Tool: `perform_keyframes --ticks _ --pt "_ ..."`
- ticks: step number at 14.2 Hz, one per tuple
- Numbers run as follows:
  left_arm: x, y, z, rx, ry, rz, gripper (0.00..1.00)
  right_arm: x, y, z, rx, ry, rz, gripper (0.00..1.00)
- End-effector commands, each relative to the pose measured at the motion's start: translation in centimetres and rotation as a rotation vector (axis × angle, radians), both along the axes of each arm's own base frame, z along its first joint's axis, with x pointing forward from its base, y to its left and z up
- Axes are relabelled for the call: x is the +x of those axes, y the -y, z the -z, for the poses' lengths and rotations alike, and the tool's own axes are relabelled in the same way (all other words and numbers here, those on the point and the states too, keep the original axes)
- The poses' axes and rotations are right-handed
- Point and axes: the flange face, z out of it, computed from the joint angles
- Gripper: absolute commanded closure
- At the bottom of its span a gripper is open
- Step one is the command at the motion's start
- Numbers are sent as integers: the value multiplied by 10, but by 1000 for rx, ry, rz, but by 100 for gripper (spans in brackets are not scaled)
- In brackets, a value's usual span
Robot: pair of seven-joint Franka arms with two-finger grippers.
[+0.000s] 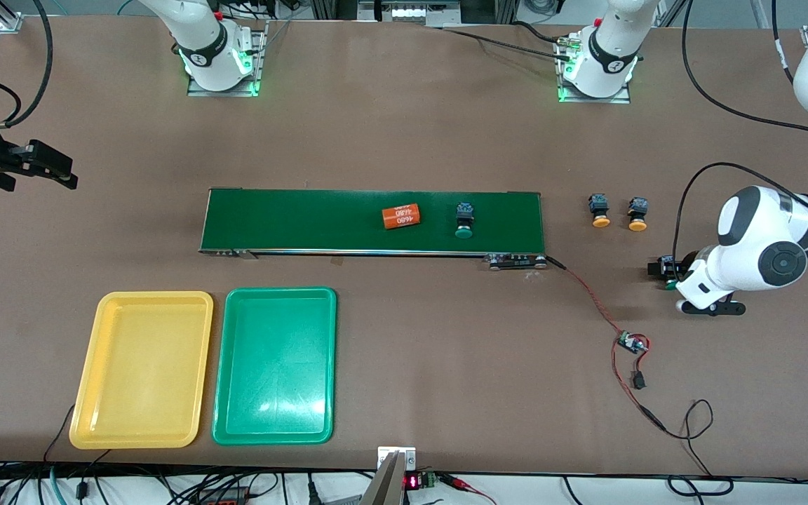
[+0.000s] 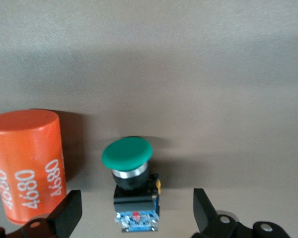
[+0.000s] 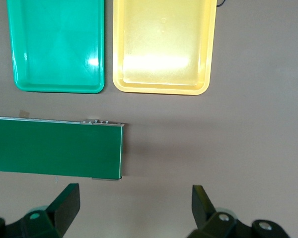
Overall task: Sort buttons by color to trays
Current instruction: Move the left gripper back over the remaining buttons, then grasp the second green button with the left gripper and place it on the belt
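A green-capped button [image 2: 131, 183] with a dark body lies on the table between the fingers of my left gripper [image 2: 136, 215]. The fingers stand open on either side of it and do not touch it. This gripper [image 1: 665, 273] is low at the left arm's end of the table. Two yellow-capped buttons [image 1: 599, 210] [image 1: 638, 213] lie farther from the front camera than it. Another green-capped button [image 1: 464, 219] rests on the conveyor belt [image 1: 306, 217]. The yellow tray [image 1: 141, 368] and green tray [image 1: 274, 365] sit side by side near the front edge. My right gripper [image 1: 60, 172] waits open at the right arm's end, holding nothing [image 3: 135, 208].
An orange cylinder [image 2: 30, 168] with white numbers lies right beside the button at my left gripper. Another orange cylinder [image 1: 402, 216] lies on the belt. A red-and-black cable with a small circuit board [image 1: 630, 344] runs from the belt's end toward the front edge.
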Motion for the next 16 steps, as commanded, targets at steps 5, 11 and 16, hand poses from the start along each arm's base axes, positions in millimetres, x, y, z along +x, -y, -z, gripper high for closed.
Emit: perform_keyframes --ticks 5,11,16 --pt "-12 3 15 -2 -21 40 79 -2 0 1 -7 0 10 0" --pt "3 80 -66 0 -38 145 83 -2 0 1 -7 0 10 0" --pt "-17 214 -93 -121 -102 160 83 -1 1 2 -13 -3 9 0"
